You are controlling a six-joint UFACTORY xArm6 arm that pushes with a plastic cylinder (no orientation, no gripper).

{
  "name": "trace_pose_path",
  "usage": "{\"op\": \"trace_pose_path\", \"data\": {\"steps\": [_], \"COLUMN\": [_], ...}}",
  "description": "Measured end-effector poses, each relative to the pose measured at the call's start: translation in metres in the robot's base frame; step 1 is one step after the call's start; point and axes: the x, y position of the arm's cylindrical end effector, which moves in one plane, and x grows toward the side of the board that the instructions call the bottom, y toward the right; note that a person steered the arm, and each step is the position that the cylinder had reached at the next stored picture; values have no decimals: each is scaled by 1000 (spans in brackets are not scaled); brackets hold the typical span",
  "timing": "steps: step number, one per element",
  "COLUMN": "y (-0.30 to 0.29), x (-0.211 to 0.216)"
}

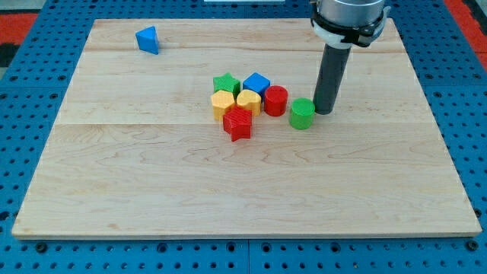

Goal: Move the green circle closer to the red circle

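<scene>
The tip (325,113) is sitting on the wooden board (152,175) at the lower end of a straight dark rod (331,76), which is hanging down from the arm's grey and white end piece (346,19) at the view's top. There are no fingers on this arm to be apart or together; the rod is simply standing upright, gripping nothing.

The tip is resting just beside the green circle (302,113), on that block's right in the view and slightly behind it. Whether the two are actually touching cannot be told.

The green circle is standing a little to the view's right of the red circle (275,100), with a narrow strip of bare wood showing between them. The red circle is sitting at the right edge of a tight cluster. Just to its left a yellow heart-shaped block (249,100) is lying, and the blue cube (257,82) is sitting behind both. A green star (226,84) is lying at the cluster's upper left, a yellow block (222,104) of rounded, many-sided shape is sitting below it, and a red star (237,123) is lying at the cluster's bottom.

Well apart from all of these, a blue triangular block (148,39) is sitting near the board's upper left corner. The board itself is lying on a blue perforated surface (23,114).
</scene>
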Motion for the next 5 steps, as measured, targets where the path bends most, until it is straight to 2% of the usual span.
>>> {"op": "trace_pose_path", "data": {"steps": [1,2,4,5], "y": [5,-2,-13,-17], "x": [18,17,-11,-10]}}
